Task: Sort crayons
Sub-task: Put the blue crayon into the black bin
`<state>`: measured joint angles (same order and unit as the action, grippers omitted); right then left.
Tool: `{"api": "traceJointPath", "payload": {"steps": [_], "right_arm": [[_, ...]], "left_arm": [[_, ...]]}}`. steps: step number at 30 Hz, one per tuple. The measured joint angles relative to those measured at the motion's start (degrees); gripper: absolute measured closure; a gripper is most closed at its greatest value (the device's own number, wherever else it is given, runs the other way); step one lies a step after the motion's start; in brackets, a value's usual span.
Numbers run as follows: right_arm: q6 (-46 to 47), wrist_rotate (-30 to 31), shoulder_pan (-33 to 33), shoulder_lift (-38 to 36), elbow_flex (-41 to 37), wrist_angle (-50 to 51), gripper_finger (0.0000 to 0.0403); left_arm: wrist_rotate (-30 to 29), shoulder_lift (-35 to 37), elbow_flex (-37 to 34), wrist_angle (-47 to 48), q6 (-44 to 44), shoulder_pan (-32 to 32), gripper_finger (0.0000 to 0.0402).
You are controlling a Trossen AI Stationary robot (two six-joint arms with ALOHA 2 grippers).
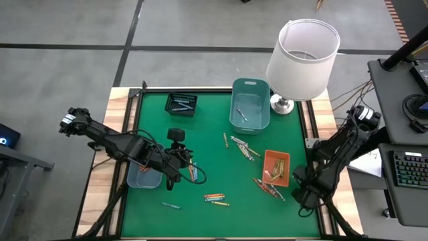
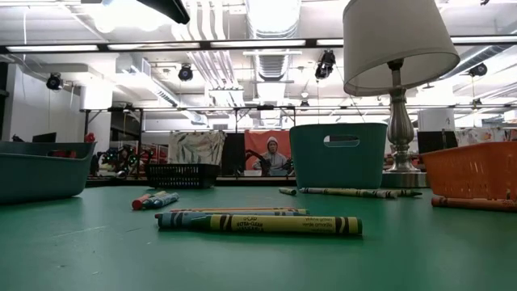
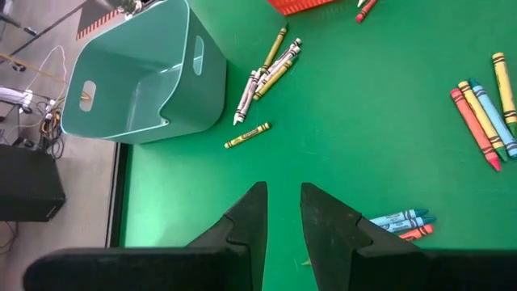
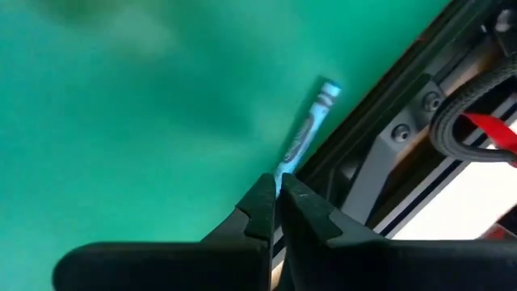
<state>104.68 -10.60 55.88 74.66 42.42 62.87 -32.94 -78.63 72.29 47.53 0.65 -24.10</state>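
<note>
Crayons (image 1: 215, 197) lie scattered between trays (image 1: 250, 105), lamp (image 1: 302, 57) behind.

Floor: grey concrete (image 1: 67, 27), crossed by dark seams.
Table: green mat (image 1: 207, 144), framed by wooden edges (image 1: 117, 114).
Lamp: white shade (image 1: 304, 57), set at the table's far right corner.
Ceiling: ducts (image 2: 271, 20) and strip lights are seen overhead.
Desk: keyboard (image 1: 409, 175) beside the right edge.

Bare green worktop (image 1: 207, 114) lies open in the centre and upper middle of the high view. The teal bin (image 1: 251, 104) and lamp (image 1: 302, 57) block the upper right, the orange tray (image 1: 276, 167) the right, scattered crayons (image 1: 215, 198) the lower middle.
</note>
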Motion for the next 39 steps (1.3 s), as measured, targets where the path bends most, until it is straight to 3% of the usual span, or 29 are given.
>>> {"api": "traceJointPath", "payload": {"steps": [11, 39], "right_arm": [[0.8, -3.1, 0.0, 6.5, -1.7, -0.7, 0.039], [4.9, -1.4, 0.0, 6.4, 1.4, -2.9, 0.039]], "left_arm": [[0.0, 0.0, 0.0, -0.1, 0.1, 0.0, 0.0342], [-0.1, 0.0, 0.1, -0.1, 0.1, 0.0, 0.0342]]}}
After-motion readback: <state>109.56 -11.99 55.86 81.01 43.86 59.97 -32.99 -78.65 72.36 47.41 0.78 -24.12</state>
